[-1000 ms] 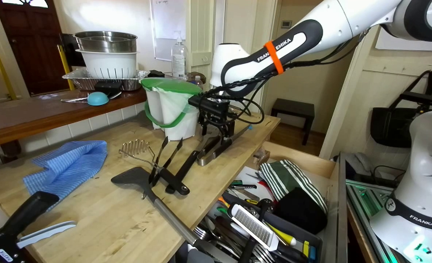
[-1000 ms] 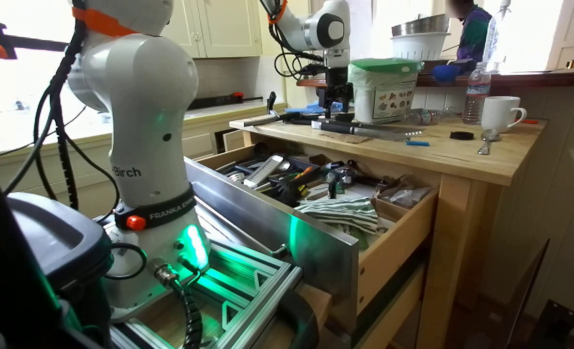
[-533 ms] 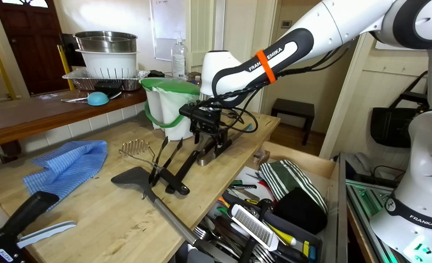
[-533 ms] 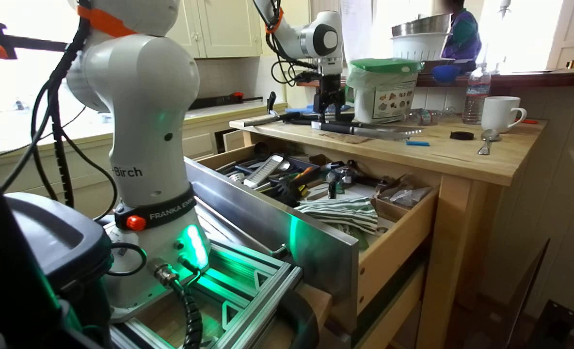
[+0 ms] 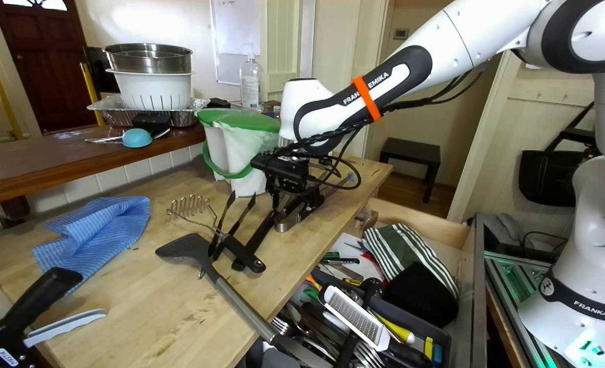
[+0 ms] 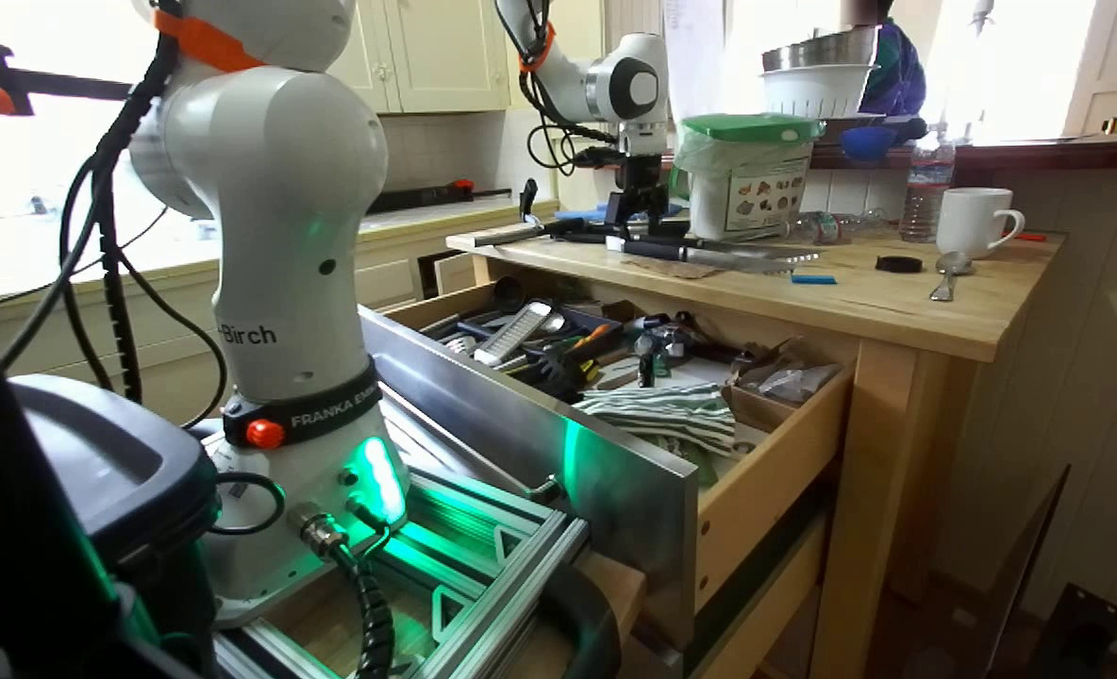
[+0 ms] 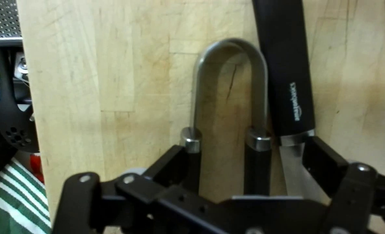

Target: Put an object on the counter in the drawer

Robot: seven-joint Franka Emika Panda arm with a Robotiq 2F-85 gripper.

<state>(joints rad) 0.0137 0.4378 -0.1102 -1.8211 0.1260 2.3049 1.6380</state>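
Note:
My gripper (image 7: 244,146) is open and low over the pale-wood counter (image 7: 130,97). It also shows in both exterior views (image 5: 293,204) (image 6: 636,224). Tongs with black handles and a bare metal bend (image 7: 197,87) lie between the fingers. The left finger is beside one handle; I cannot tell if it touches. The black-handled knife (image 7: 286,71) lies alongside; its blade passes under the right finger. The bend (image 5: 284,225) shows in an exterior view. I cannot pick out an all-black slim utensil for certain. The drawer (image 5: 435,225) (image 6: 775,490) stands open.
A white bin with green lid (image 5: 241,153) stands close behind the gripper. A spatula (image 5: 190,250), a masher (image 5: 238,253) and black-tipped tongs (image 5: 231,217) lie nearby. A grater (image 5: 353,314) and a striped cloth (image 5: 410,253) lie in the drawer. A mug (image 6: 974,222) stands at the counter's far end.
My gripper has moved down onto the counter items and, in an exterior view, a little left toward the tongs' metal bend. A person in the background has moved. The drawer has not changed.

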